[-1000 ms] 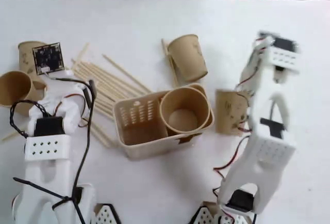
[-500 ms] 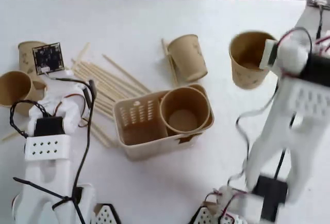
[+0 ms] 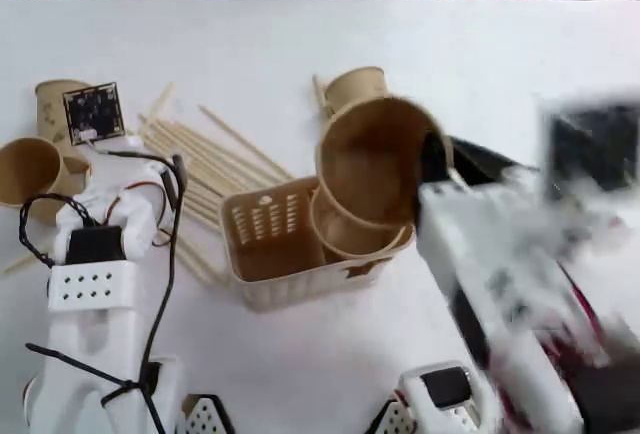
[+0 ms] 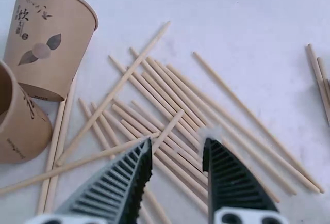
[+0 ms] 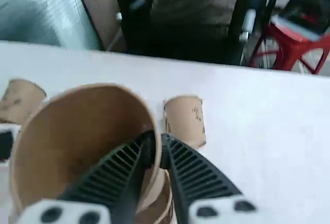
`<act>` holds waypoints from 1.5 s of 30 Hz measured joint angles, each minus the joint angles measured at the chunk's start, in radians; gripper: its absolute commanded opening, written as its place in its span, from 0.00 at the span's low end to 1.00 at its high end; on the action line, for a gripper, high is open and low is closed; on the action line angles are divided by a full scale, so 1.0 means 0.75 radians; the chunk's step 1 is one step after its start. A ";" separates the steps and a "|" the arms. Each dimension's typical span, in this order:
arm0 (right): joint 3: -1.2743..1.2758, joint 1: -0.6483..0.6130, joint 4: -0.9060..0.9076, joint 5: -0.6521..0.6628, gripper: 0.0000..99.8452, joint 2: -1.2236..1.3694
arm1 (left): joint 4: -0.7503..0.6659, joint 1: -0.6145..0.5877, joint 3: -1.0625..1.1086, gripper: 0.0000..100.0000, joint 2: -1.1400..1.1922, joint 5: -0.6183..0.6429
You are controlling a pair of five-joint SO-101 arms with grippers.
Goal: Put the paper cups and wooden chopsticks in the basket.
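White table, dark room beyond | step: a paper cup is held by its wall, pinched in the right gripper, above the basket, seemingly over the nested cup | left gripper is kept partly open and empty over chopsticks at the basket's 10 o'clock | next: lowering and release are called for.
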 measured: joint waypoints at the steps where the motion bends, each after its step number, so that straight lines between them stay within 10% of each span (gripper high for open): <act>1: 0.082 0.002 -0.002 0.008 0.02 0.002 | 0.000 0.000 0.000 0.18 0.000 0.000; 7: 0.532 0.014 -0.174 0.076 0.03 -0.002 | 0.000 0.000 0.000 0.18 0.000 0.000; 16: 0.702 0.012 -0.284 0.194 0.40 -0.031 | 0.000 0.000 0.000 0.18 0.000 0.000; 29: 0.837 0.041 -0.329 0.225 0.41 -0.344 | -0.084 0.000 0.045 0.18 0.004 0.000; 45: 1.401 0.653 -1.011 0.526 0.41 -0.166 | -0.084 0.000 0.045 0.18 0.004 0.000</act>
